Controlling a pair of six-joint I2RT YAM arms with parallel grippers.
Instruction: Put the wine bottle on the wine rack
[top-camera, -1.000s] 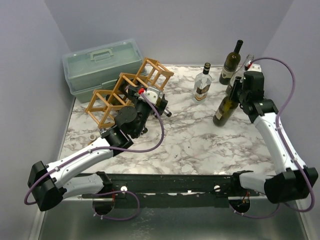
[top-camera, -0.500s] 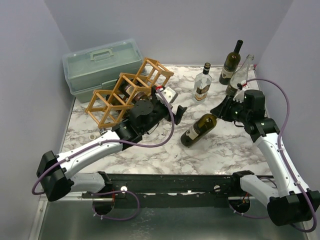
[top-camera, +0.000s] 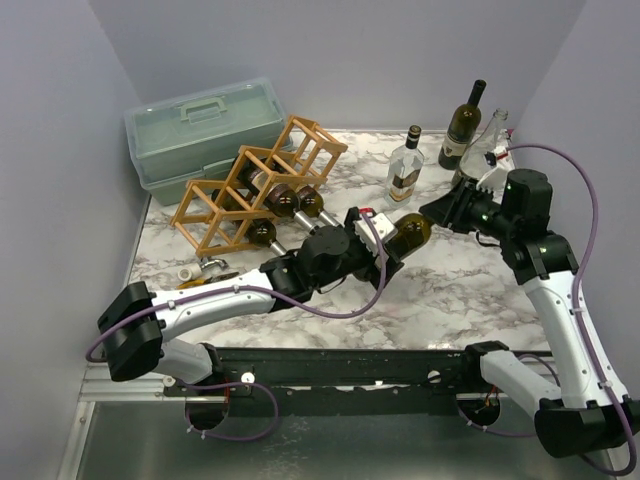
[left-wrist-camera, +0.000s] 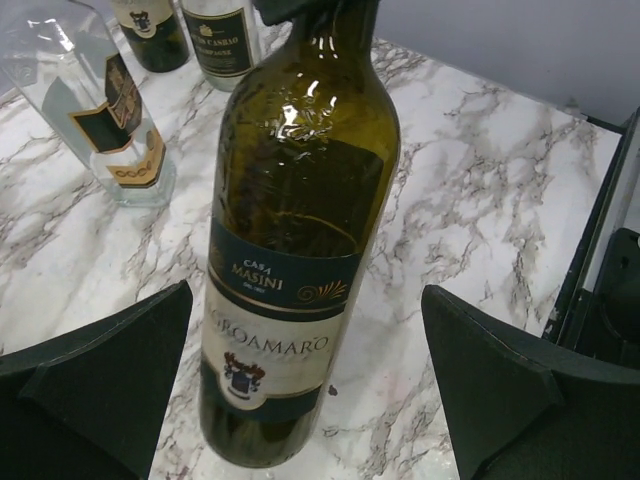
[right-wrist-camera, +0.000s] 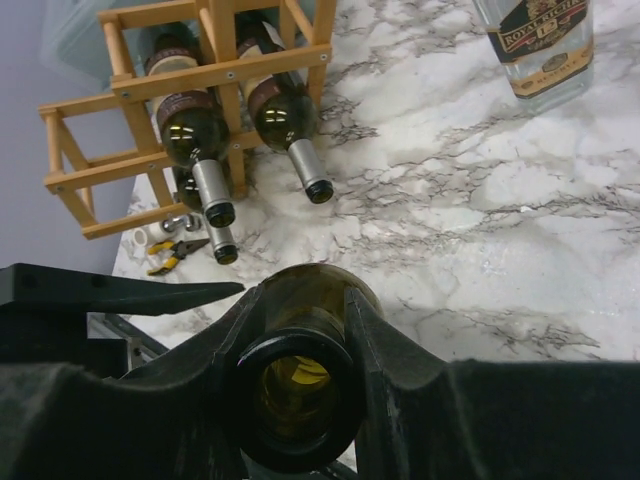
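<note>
- Wine bottle (top-camera: 410, 232) was tilted over the table, right of the wine rack (top-camera: 240, 160), neck toward the right arm, bottom toward the left.
- Right gripper (right-wrist-camera: 300, 385) squeezed its neck.
- Left gripper (left-wrist-camera: 305, 290) gaped wide around the bottom.

Wine rack (top-camera: 250, 180) left-rear on surface (top-camera: 450, 290), toolbox (top-camera: 200, 125) behind it; wine bottle (top-camera: 410, 231) right of rack; standing bottles (top-camera: 463, 125) right-rear.

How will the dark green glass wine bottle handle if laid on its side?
Likely rolls: the dark green glass wine bottle is a smooth cylinder and the marble tabletop looks flat. Probably slippery, given its glossy highlights. Right gripper holds only the neck, so it may pivot.
</note>
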